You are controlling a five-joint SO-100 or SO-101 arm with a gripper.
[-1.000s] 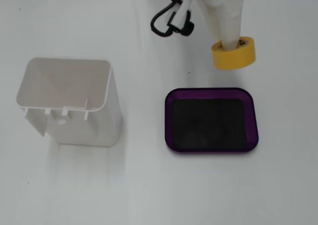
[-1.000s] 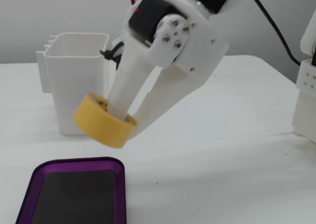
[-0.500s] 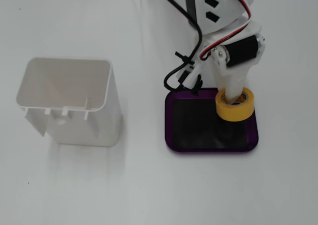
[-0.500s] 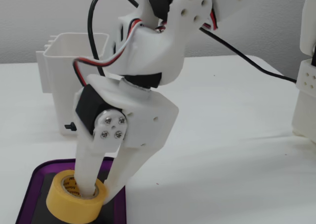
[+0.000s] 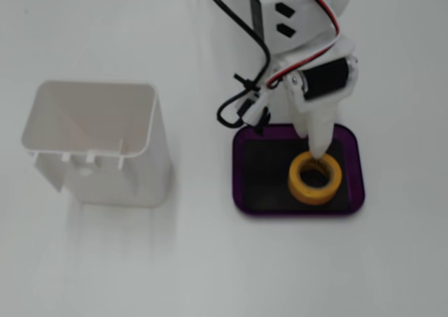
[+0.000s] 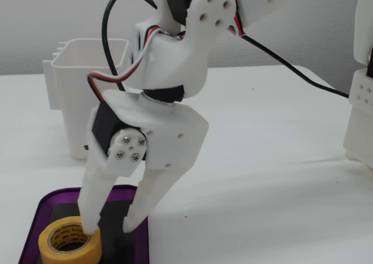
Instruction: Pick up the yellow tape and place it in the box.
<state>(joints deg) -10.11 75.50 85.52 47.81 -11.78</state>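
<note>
Two views show the same moment. From above, the tape (image 5: 315, 178) lies flat inside the box (image 5: 298, 134), toward its right half, resting on the black bottom and ringed by the purple rim. The gripper (image 5: 318, 151) comes down from the top of that view, its white tip meeting the far side of the roll. A white container (image 5: 98, 145) stands well apart to the left on the white table (image 5: 210, 261), and black and red cables (image 5: 238, 23) loop beside the arm.

From the side view, the gripper (image 6: 108, 226) stands nearly upright over the box (image 6: 32, 214), which sits at the lower left corner. The jaws are parted: one finger (image 6: 93, 203) reaches down into the hole of the tape (image 6: 69, 240), touching or nearly touching the inner wall, while the other finger (image 6: 148, 197) comes down outside the roll, its tip just beside it with a visible gap. So the claw is spread, straddling the wall of the roll without squeezing it. The tape sits on the box floor. Behind, the container (image 6: 81, 89) stands at the left, and another white structure (image 6: 361, 83) shows at the right edge
</note>
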